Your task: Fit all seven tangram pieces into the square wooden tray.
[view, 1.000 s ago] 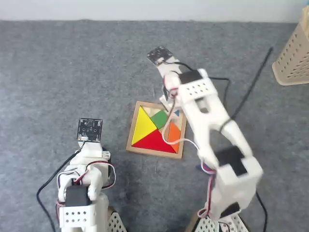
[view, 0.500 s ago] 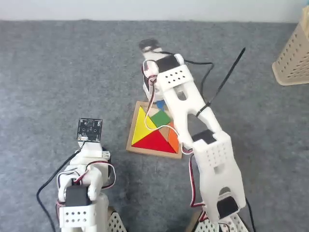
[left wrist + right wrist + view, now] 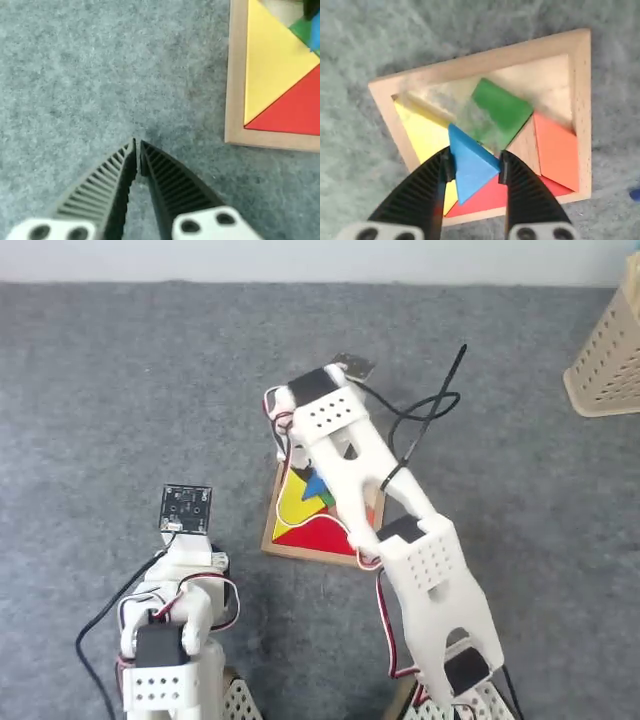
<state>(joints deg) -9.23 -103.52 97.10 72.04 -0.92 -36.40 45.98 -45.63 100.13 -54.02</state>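
Mid-placement: the right tool point(image 3: 475, 161) pinches a blue triangular piece point(image 3: 467, 177) above the square wooden tray point(image 3: 480, 57). Next it likely needs aligning with the bare gap. The left tool point(image 3: 138, 150) hangs pressed together beside the tray.

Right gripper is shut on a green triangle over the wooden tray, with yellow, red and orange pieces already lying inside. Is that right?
Not quite. The right wrist view shows the right gripper shut on a blue triangle, not a green one. The green piece already lies in the wooden tray, alongside the yellow piece, red piece and orange piece. The rest holds.
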